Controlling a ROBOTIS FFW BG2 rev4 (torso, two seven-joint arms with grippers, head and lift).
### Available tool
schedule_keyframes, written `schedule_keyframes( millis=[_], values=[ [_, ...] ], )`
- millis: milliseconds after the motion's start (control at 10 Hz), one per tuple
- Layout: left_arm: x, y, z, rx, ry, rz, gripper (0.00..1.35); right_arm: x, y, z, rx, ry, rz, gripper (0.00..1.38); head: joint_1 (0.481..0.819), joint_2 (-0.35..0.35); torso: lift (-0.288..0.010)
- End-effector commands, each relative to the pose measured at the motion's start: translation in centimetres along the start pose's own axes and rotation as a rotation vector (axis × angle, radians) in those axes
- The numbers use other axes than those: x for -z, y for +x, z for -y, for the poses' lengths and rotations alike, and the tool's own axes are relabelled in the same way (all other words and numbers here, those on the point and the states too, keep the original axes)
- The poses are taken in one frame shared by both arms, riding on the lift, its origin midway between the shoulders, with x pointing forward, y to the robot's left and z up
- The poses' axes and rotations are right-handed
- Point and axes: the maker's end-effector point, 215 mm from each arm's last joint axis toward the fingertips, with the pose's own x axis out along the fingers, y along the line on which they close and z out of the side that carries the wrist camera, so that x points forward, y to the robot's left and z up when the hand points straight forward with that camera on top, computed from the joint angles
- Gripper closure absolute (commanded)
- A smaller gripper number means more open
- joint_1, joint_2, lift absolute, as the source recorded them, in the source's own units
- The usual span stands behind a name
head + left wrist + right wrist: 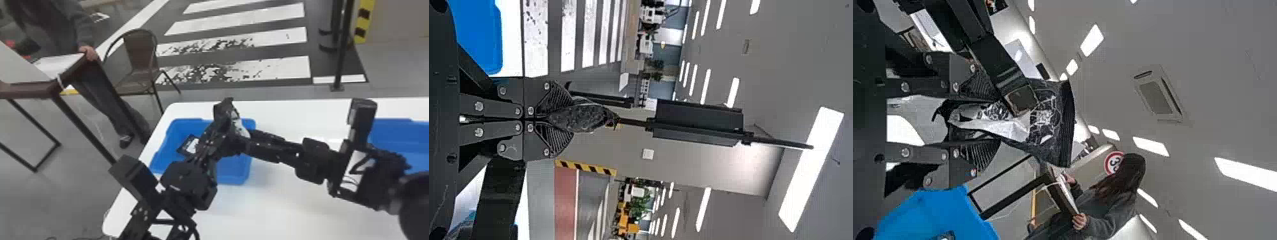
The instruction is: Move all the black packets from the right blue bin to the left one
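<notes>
On the far side of the white tabletop [271, 207], the robot's black left tool [563, 119] is pinching a crumpled black packet with a white label [1050, 122], holding it above the left blue plastic bin [231, 180]. Facing it, the black right tool [984, 120] is keeping its flat fingers spread, the packet's bunched end lying between them; I can't tell whether they are touching it. Down inside that left bin another black packet with a pale label [192, 146] is resting. Off on the robot's right, the second blue plastic bin [397, 137] is sitting partly behind the right arm.

To me, the two tools are passing the packet from right to left. The next move is calling for the right tool to draw straight back without snagging the film, then the left one to lower and let go.
</notes>
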Motion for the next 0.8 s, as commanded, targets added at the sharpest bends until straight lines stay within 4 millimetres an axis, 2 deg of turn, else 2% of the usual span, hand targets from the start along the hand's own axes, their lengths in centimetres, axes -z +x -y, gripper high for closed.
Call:
schedule_keyframes(
  millis=[0,100,200,300,400,600,700],
  values=[
    [-1.1,-0.3,-0.8,-0.029,0.004,0.036,1.22,-0.6,-1.2,1.0,0.032,0.002,0.024,0.02,0.695,0.350,-0.140],
    [-1.8,-0.3,-2.0,-0.062,0.031,0.054,1.22,-1.1,-3.1,2.4,0.086,0.002,0.051,0.09,0.695,0.350,-0.140],
    [-1.2,0.1,-4.0,-0.111,0.130,0.038,1.22,-1.5,-5.4,3.6,0.154,0.006,0.088,0.18,0.695,0.350,-0.140],
    [2.1,1.3,-6.0,-0.141,0.206,-0.023,1.22,-1.9,-7.4,4.2,0.200,0.012,0.123,0.22,0.695,0.350,-0.140],
    [6.3,2.7,-8.2,-0.166,0.287,-0.097,1.22,-1.7,-8.3,4.2,0.219,0.021,0.135,0.24,0.695,0.333,-0.140],
    [10.9,5.5,-11.4,-0.195,0.423,-0.165,1.22,-1.1,-8.3,4.0,0.219,0.038,0.128,0.24,0.695,0.320,-0.140],
    [12.4,6.7,-12.7,-0.206,0.460,-0.185,1.22,-0.9,-8.4,4.0,0.220,0.044,0.126,0.24,0.695,0.324,-0.140]
  ],
)
